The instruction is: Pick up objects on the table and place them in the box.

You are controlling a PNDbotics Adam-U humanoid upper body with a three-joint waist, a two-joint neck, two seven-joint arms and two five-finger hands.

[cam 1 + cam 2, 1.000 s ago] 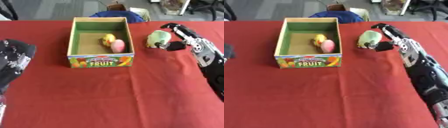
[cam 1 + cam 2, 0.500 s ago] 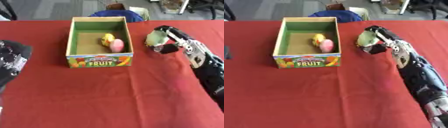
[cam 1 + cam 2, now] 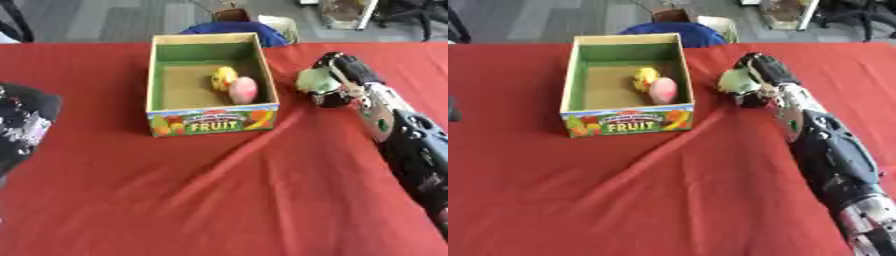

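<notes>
A red tabletop [image 3: 219,200] is carrying a fruit box [image 3: 213,120] already holding a yellow and a pink piece. The right robot hand [image 3: 763,75] is curling around a pale green object [image 3: 735,81] just right of the box, so the box is lying to its left.

An office or lab space: grey carpet floor [image 3: 114,20] and a blue chair [image 3: 677,33] lie beyond the red-clothed tabletop [image 3: 219,200].

Both my eyes look down at the red table [image 3: 219,200]; fruit box [image 3: 213,121] upper centre, shifted left in right eye.
</notes>
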